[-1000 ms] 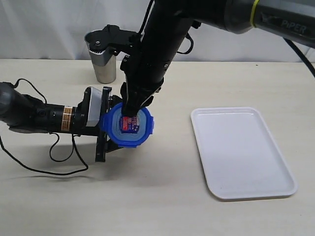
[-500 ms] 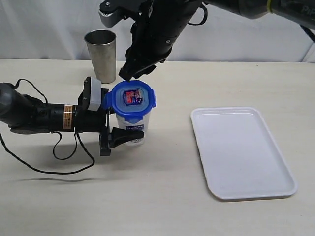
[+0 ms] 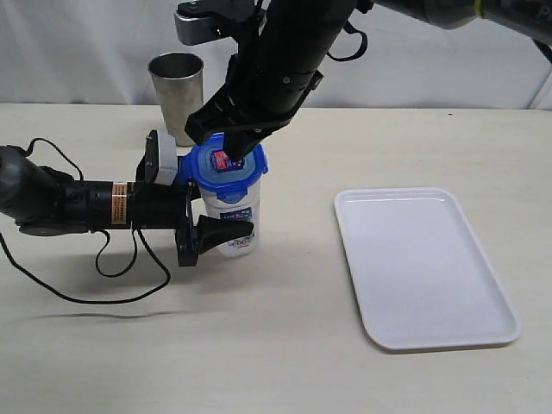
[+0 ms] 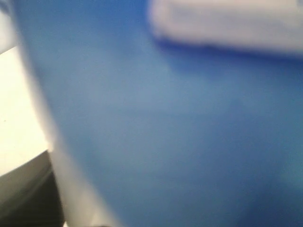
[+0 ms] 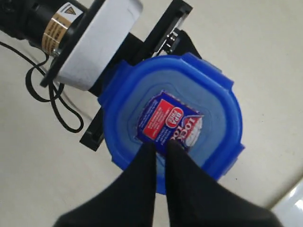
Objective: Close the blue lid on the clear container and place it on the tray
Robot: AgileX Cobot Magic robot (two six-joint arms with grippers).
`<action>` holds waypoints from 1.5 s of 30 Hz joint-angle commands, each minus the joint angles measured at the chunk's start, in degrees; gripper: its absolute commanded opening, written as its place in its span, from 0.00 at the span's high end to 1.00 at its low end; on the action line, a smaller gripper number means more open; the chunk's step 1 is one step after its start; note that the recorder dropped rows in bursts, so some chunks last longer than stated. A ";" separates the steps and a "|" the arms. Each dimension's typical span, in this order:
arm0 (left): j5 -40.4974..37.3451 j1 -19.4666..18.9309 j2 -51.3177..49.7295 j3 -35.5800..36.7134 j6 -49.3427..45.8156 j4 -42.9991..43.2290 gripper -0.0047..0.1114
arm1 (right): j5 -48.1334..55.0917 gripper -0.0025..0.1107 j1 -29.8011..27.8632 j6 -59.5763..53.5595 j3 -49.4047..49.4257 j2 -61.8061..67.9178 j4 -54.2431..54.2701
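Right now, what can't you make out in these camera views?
Left wrist view: all blue blur, too close to resolve anything.
Exterior view: the right gripper covers the rear flaps of the blue lid; snapped or not, unknown.
Exterior view: the far finger of the left gripper is behind the clear container.

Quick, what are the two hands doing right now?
Left hand: closed around the container, holding it.
Right hand: closed, holding nothing, tips at the lid.
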State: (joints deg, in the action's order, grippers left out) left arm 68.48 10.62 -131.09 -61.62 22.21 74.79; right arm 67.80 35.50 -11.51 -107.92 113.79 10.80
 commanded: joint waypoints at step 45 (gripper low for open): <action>-2.16 0.03 5.27 0.14 7.98 4.65 0.96 | -1.78 0.76 -2.49 4.21 -6.55 -0.57 0.56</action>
State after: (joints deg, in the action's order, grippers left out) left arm 66.10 10.62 -126.89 -61.52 29.72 79.76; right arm 66.12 32.84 -5.27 -112.89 113.42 6.29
